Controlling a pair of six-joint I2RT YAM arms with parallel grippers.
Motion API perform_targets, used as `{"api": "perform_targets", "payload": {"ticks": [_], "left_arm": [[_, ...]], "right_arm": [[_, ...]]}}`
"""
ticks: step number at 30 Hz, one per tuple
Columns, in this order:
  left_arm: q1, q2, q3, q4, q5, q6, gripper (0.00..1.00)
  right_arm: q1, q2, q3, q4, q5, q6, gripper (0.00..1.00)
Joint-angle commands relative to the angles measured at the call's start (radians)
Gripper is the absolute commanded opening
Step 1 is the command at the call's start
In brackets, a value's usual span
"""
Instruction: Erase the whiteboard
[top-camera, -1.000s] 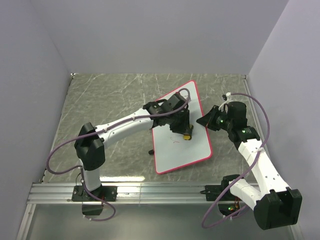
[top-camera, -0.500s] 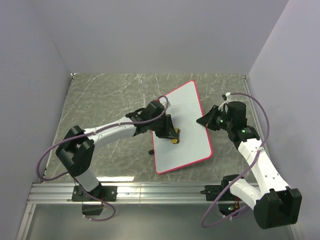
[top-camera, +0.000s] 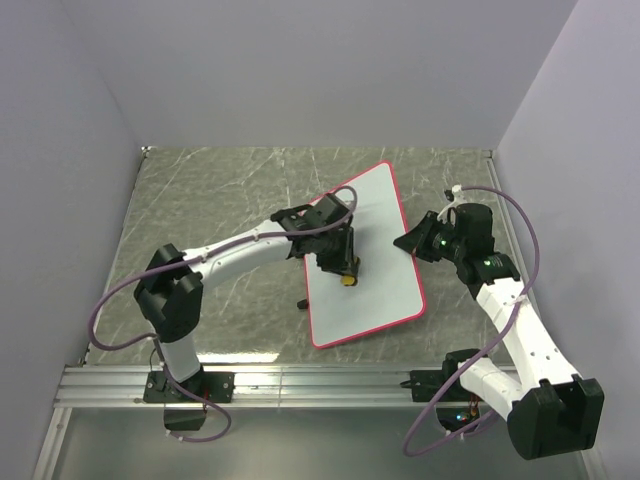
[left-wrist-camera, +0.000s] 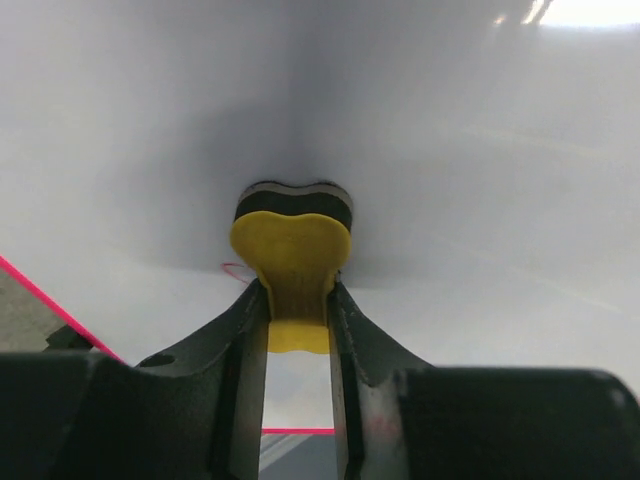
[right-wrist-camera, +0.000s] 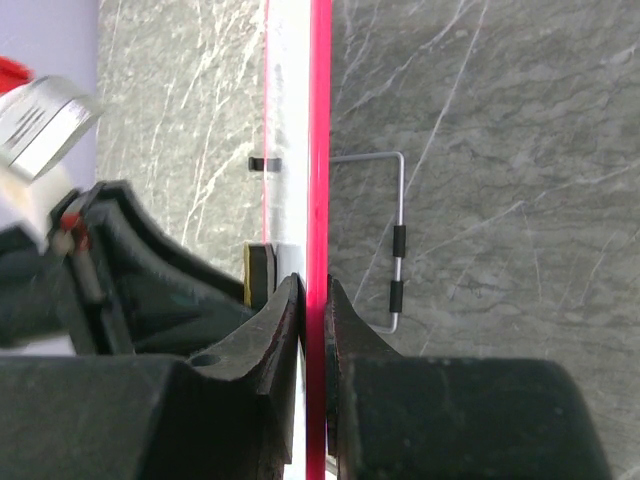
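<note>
Since a second ago, the left gripper (top-camera: 340, 262) has dragged the yellow eraser (top-camera: 347, 281) leftward over the board, from its middle toward its left edge, while the right arm has kept its place. On the grey marbled table (top-camera: 220, 200) the whiteboard (top-camera: 385, 270) sits right of centre, turned diagonally between the two arms. The right gripper (top-camera: 408, 243) reaches in from the side, and its fingers are pinched onto the board's red right rim. The left gripper's fingers are clamped on the eraser's narrow waist, with its dark pad pressed against the white surface. A faint red mark (left-wrist-camera: 236, 268) shows just beside the eraser. A thin bent wire (right-wrist-camera: 398, 240) with two black sleeves lies beside the rim.
</note>
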Motion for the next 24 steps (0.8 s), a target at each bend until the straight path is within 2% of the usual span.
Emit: {"api": "perform_targets", "payload": {"ticks": [1,4,11,13,16,21,24], "left_arm": [[-0.179,0.094,0.106,-0.037,-0.04,0.062,0.0],[-0.202,0.077,0.104,0.009,0.017,0.059,0.0],[-0.176,0.048,-0.119,0.115,0.025,0.035,0.0],[-0.109,0.024,-0.192,0.2,0.069,0.026,0.0],[0.005,0.022,-0.306,0.235,0.074,0.032,0.0],[0.131,0.119,-0.257,0.127,-0.001,0.099,0.0],[0.155,0.142,-0.2,0.083,-0.03,0.119,0.0]], "right_arm": [[0.034,-0.01,0.007,-0.029,-0.054,-0.099,0.0],[0.034,-0.005,0.007,-0.024,-0.055,-0.099,0.0],[0.034,-0.004,0.005,-0.018,-0.057,-0.096,0.0],[0.034,-0.004,0.002,-0.018,-0.057,-0.096,0.0],[0.034,-0.011,0.001,-0.021,-0.055,-0.096,0.0],[0.032,-0.013,0.007,-0.031,-0.058,-0.101,0.0],[0.032,-0.015,0.012,-0.035,-0.055,-0.105,0.0]]}}
